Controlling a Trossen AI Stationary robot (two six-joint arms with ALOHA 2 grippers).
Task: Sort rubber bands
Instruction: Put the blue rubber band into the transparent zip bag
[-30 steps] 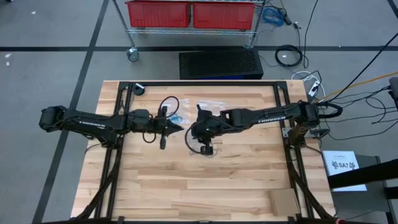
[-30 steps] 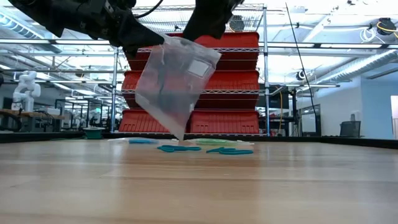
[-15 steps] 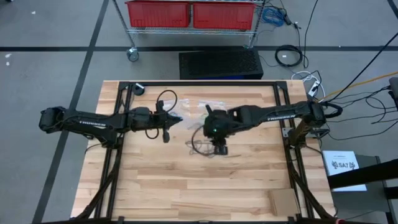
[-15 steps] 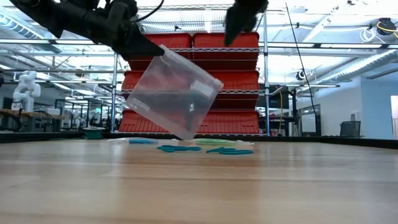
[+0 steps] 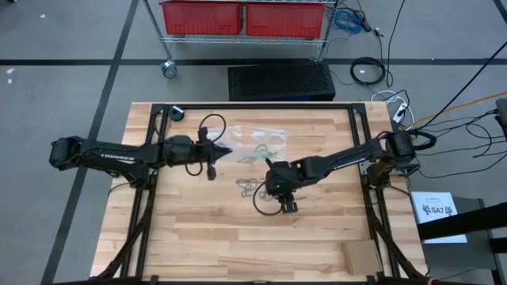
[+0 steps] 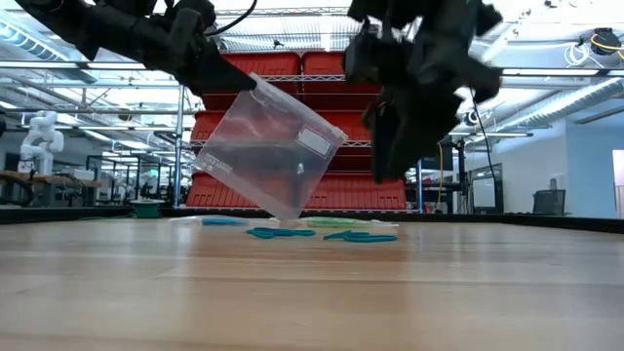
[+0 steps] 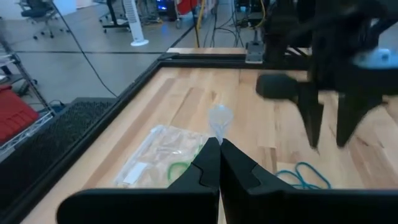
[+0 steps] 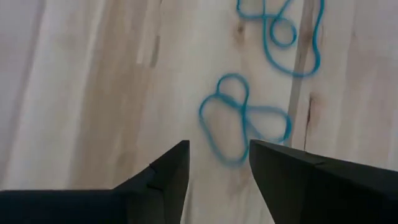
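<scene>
Right wrist view showed the right hand [image 8: 217,165] with fingers apart, holding nothing, above blue rubber bands [image 8: 244,121] lying near the worktop [image 5: 238,237] middle. Toward the far edge, the left hand [image 7: 219,158] was closed on a clear bag [image 6: 268,146].

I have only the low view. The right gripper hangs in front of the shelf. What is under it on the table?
Observer: Blue rubber bands lie on the wood just ahead of the right gripper, which is open.
Operator: Is the left gripper shut on the bag?
Observer: Yes, the left gripper pinches the clear bag at one edge.
Operator: Any green bands?
Observer: Yes, a green band lies in a second clear bag, flat on the table.
</scene>
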